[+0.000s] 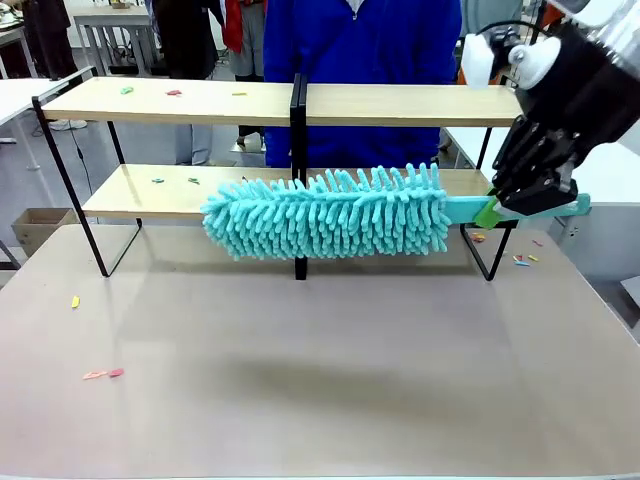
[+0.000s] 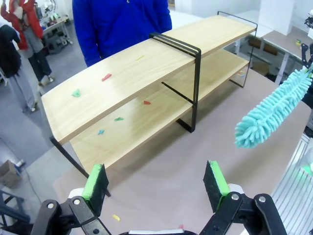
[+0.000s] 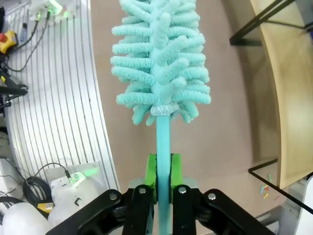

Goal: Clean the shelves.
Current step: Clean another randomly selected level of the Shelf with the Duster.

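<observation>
The right gripper [image 1: 497, 208] pinches the thin handle of a fluffy turquoise chenille duster [image 1: 330, 212] between its green pads. The duster's head is level in front of the lower board of the pale wooden shelves in a black metal frame [image 1: 400, 104], crossing the central post. The left gripper [image 2: 156, 183] hangs above the table with fingers spread, well short of the shelves. Small coloured scraps [image 1: 174, 92] dot both boards, and a person in a blue top [image 1: 360, 40] stands just behind.

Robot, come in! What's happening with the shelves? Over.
Right tool shut on duster. Left tool open. Shelves littered with scraps. Person behind shelves.
</observation>
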You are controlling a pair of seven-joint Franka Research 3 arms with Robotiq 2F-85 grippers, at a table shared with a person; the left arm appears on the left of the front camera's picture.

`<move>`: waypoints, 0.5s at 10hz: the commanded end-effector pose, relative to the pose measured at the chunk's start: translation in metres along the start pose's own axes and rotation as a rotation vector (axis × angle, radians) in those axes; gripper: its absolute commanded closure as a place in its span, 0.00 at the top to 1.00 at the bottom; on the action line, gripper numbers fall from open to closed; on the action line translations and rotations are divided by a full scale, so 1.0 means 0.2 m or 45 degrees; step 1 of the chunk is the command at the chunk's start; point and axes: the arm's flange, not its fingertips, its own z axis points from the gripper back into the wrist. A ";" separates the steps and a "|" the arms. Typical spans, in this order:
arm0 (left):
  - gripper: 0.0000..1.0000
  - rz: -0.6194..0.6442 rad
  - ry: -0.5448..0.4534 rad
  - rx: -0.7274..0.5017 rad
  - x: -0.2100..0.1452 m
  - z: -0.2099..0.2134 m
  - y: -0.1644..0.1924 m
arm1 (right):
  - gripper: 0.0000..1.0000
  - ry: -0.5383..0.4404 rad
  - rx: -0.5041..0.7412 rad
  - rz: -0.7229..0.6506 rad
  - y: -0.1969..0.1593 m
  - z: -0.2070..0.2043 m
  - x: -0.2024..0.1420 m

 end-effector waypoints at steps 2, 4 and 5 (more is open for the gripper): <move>1.00 0.005 -0.002 -0.003 0.00 0.00 0.00 | 0.12 0.151 -0.153 -0.125 0.02 -0.17 0.32; 1.00 0.005 -0.002 -0.003 0.00 0.00 0.00 | 0.12 0.225 -0.241 -0.254 0.10 -0.26 0.50; 1.00 0.005 -0.002 -0.003 0.00 0.00 0.00 | 0.12 0.221 -0.341 -0.362 0.15 -0.32 0.57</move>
